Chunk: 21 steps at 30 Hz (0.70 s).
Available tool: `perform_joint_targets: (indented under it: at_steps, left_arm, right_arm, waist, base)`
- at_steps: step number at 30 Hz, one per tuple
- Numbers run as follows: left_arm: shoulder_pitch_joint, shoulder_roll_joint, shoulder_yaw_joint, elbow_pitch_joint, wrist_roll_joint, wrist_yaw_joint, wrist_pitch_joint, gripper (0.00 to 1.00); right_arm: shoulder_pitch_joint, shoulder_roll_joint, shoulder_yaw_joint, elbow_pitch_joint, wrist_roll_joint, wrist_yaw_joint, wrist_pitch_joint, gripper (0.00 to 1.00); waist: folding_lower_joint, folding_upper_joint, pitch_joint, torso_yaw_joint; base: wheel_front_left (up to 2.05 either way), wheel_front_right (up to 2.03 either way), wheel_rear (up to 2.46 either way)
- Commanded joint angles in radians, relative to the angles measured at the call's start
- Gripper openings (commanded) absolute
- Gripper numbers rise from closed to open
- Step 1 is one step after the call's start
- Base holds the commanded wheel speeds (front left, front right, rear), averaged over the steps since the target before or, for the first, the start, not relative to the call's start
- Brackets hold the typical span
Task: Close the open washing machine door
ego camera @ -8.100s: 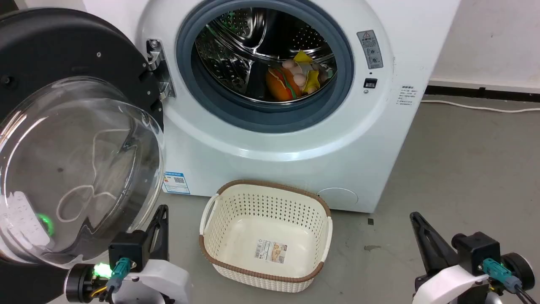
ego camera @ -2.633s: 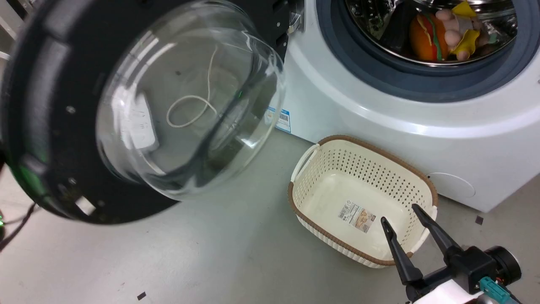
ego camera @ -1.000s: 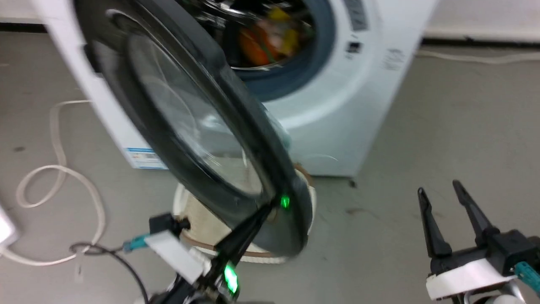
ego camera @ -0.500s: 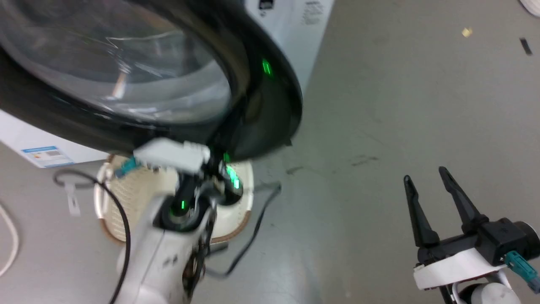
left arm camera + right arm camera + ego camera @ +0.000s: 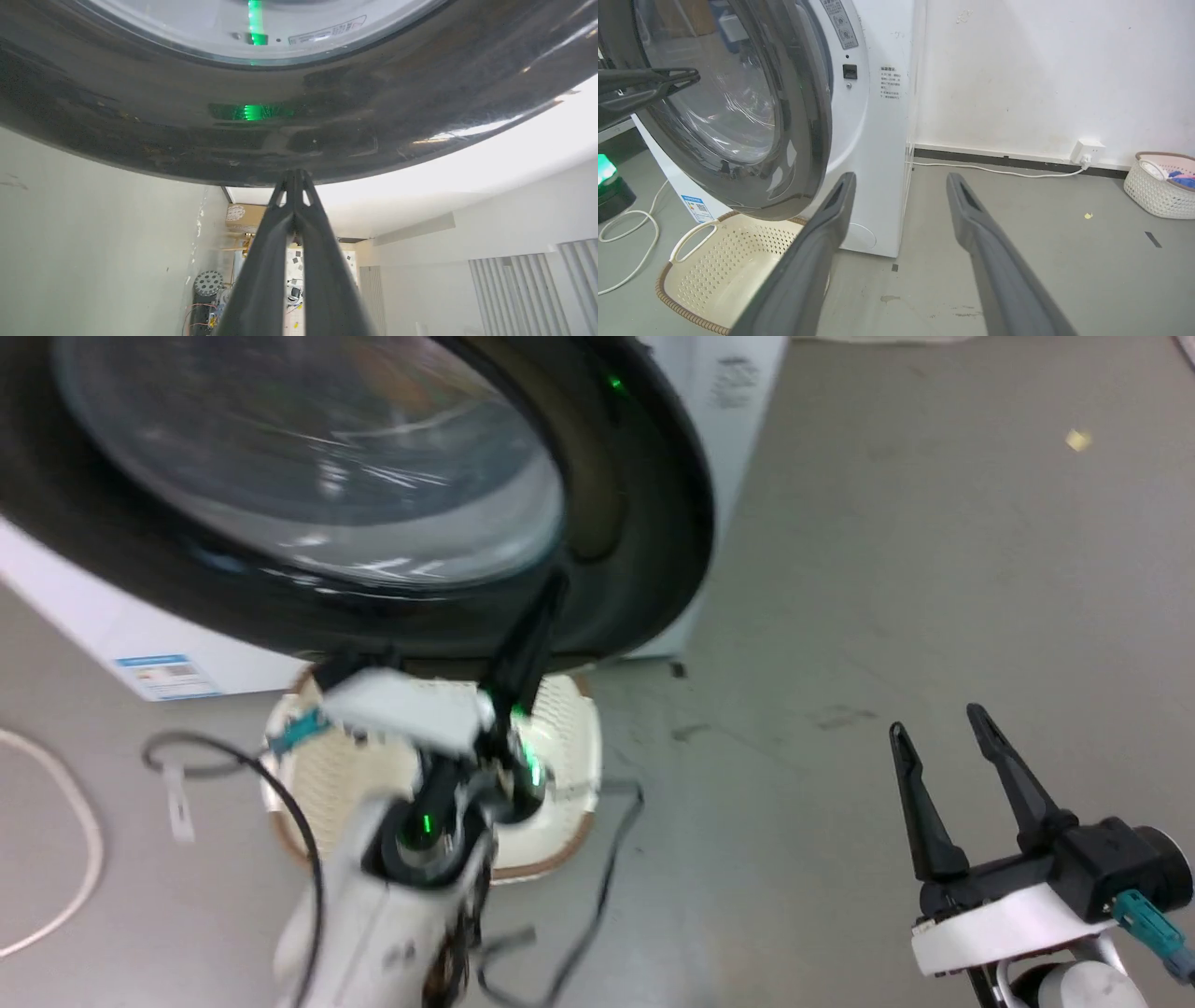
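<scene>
We've swung the washing machine door (image 5: pixel 635 523) from wide open to mostly shut, and our left gripper (image 5: pixel 555 588) has come up against its rim.

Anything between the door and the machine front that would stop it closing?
Nothing visible. The gap between the washing machine door and the machine front looks bare; the basket sits lower, on the floor.

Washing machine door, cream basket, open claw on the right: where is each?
washing machine door (image 5: pixel 803 116): right wrist view, on its glossy black rim.
basket (image 5: pixel 738 240): right wrist view, on its perforated inner wall.
right gripper (image 5: pixel 936 719): head view, midway between its two open fingertips.
</scene>
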Motion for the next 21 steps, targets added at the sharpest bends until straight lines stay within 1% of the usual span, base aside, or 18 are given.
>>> perform_joint_targets:
  at_steps: [1,2,3,6,11,13,15,17,19,21]
  left_arm:
    - [0.047,0.004,-0.003,-0.022,0.033,-0.004,-0.004,0.00]
    - [0.078,0.006,-0.006,-0.041,0.058,-0.004,-0.008,0.53]
    - [0.109,0.010,-0.009,-0.060,0.086,-0.004,-0.017,1.00]
    - [0.198,0.053,-0.027,-0.123,0.211,-0.005,-0.077,1.00]
    - [0.315,0.168,-0.086,-0.189,0.484,-0.005,-0.276,1.00]
    - [0.353,0.201,-0.079,-0.191,0.579,-0.005,-0.318,1.00]
    - [0.383,0.230,-0.048,-0.190,0.715,-0.005,-0.330,1.00]
    - [0.414,0.230,0.030,-0.204,0.898,-0.001,-0.331,1.00]
    - [0.452,0.206,0.108,-0.237,1.083,0.027,-0.331,1.00]
    - [0.491,0.179,0.160,-0.283,1.252,0.045,-0.331,1.00]
  right_arm:
    - [0.013,0.001,0.000,-0.003,-0.007,0.001,-0.005,1.00]
    - [0.020,-0.001,-0.001,-0.004,-0.010,0.001,-0.005,1.00]
    - [0.028,-0.004,-0.002,-0.004,-0.012,0.001,-0.005,1.00]
    - [0.052,-0.014,0.003,-0.003,-0.014,0.001,-0.005,1.00]
    - [0.096,-0.024,0.011,0.003,-0.016,0.001,-0.005,1.00]
    - [0.111,-0.026,0.011,0.007,-0.014,0.001,-0.005,1.00]
    - [0.124,-0.026,0.012,0.009,-0.013,0.001,-0.005,1.00]
    - [0.137,-0.024,0.010,0.010,-0.014,0.001,-0.005,1.00]
    - [0.147,-0.021,0.012,0.011,-0.010,0.001,-0.005,1.00]
    - [0.152,-0.019,0.015,0.015,-0.006,0.001,-0.005,1.00]
  waist:
    - [0.0000,-0.0001,-0.051,0.059]
    - [0.0000,-0.0001,-0.067,0.079]
    - [0.0000,-0.0001,-0.084,0.102]
    - [0.0000,-0.0001,-0.130,0.160]
    - [0.0000,-0.0001,-0.197,0.242]
    - [0.0000,-0.0001,-0.219,0.267]
    - [0.0000,-0.0001,-0.237,0.286]
    - [0.0000,-0.0001,-0.250,0.300]
    - [0.0000,-0.0001,-0.257,0.307]
    - [0.0000,-0.0001,-0.261,0.308]
  base:
    - [0.00,0.00,0.00]
    - [0.00,0.00,0.00]
    - [0.00,0.00,0.00]
    - [0.00,0.00,0.00]
    - [0.00,0.00,0.00]
    - [0.00,0.00,0.00]
    - [0.00,0.00,0.00]
    - [0.00,0.00,0.00]
    - [0.00,0.00,0.00]
    - [0.00,0.00,0.00]
